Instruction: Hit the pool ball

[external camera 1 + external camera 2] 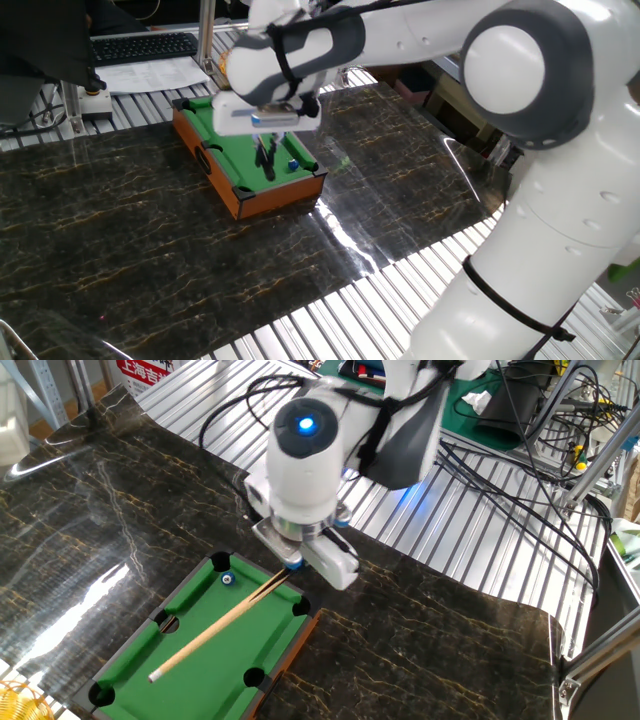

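Pool ball [227, 578] just beside hand [291, 567]

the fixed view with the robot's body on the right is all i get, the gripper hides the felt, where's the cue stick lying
Observer: The cue stick lies diagonally across the felt, one end up at the gripper, which appears to hold it.
Operator: and the blue ball
Observer: The blue pool ball sits by a corner pocket, beside the cue stick but apart from it.
Operator: is the free end aimed at it
Observer: No, the free end points toward the far end of the pool table, away from the ball.
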You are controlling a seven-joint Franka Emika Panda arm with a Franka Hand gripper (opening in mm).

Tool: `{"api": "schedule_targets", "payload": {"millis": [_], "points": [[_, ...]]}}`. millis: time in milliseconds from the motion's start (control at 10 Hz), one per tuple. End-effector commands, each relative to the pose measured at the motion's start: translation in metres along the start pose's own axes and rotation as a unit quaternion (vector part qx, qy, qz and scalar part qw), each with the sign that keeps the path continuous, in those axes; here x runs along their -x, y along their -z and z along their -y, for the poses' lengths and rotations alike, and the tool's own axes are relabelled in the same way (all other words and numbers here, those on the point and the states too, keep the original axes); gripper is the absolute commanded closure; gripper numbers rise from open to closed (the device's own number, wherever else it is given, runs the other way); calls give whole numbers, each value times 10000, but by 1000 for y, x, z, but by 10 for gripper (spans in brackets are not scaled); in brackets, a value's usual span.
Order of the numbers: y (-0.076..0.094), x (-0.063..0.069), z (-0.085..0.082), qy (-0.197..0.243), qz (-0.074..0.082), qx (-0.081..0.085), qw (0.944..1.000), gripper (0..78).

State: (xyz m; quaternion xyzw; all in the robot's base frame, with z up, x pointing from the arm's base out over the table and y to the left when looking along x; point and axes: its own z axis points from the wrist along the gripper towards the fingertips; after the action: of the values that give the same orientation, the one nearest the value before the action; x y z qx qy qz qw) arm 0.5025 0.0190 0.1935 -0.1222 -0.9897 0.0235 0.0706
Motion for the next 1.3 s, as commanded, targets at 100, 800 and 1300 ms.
{"api": "schedule_targets", "payload": {"millis": [100, 800, 1300], "points": [[32, -8, -37, -1003, 79, 91, 9949, 764], [36, -3, -58, -1553, 74, 190, 9877, 764], [36, -3, -58, -873, 153, -335, 9955, 764]]}}
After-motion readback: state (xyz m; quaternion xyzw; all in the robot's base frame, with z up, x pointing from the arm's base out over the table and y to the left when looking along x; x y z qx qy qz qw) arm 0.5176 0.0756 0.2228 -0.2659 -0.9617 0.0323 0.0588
